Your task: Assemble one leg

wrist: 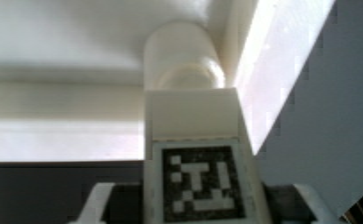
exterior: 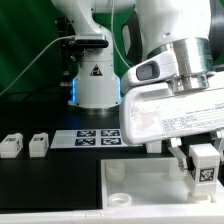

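Note:
My gripper (exterior: pixel 203 165) is shut on a leg (exterior: pixel 205 163), a small white block with a black-and-white tag, at the exterior view's right. It holds the leg upright just above the near right corner of the large flat white square piece (exterior: pixel 140 190). In the wrist view the leg (wrist: pixel 199 140) runs between my fingers (wrist: pixel 110 202), tag facing the camera, its rounded end at the white piece (wrist: pixel 71 105). Whether the leg's end touches a socket is hidden. Two more legs (exterior: pixel 12 146) (exterior: pixel 39 145) lie on the black table at the left.
The marker board (exterior: pixel 90 136) lies flat behind the white square piece, in front of the arm's white base (exterior: pixel 96 85). A cable runs along the left toward the base. The arm's large wrist housing (exterior: pixel 170 110) hangs over the right side.

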{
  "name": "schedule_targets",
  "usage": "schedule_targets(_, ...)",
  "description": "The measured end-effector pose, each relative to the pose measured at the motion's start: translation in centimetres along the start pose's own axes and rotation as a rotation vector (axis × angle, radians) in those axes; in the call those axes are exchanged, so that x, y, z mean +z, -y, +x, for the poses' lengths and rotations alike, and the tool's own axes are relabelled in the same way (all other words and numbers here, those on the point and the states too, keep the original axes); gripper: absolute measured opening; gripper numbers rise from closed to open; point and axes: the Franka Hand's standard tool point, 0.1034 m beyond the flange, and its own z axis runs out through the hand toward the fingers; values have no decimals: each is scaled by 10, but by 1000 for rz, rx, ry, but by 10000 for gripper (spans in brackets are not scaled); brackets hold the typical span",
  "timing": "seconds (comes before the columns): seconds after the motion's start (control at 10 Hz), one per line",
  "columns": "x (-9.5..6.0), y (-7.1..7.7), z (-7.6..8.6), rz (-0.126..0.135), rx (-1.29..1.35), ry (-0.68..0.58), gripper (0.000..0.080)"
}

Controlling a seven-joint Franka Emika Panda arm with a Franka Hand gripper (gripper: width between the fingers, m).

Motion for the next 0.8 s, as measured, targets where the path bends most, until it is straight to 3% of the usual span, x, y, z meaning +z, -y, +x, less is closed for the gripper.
schedule_targets(0.3, -2, 0, -4, -19, 37, -88, 295)
schedule_targets(0.7, -2, 0, -4, -24, 35, -96, 295)
schedule_targets(0.8, -2, 0, -4, -24, 34, -96, 477)
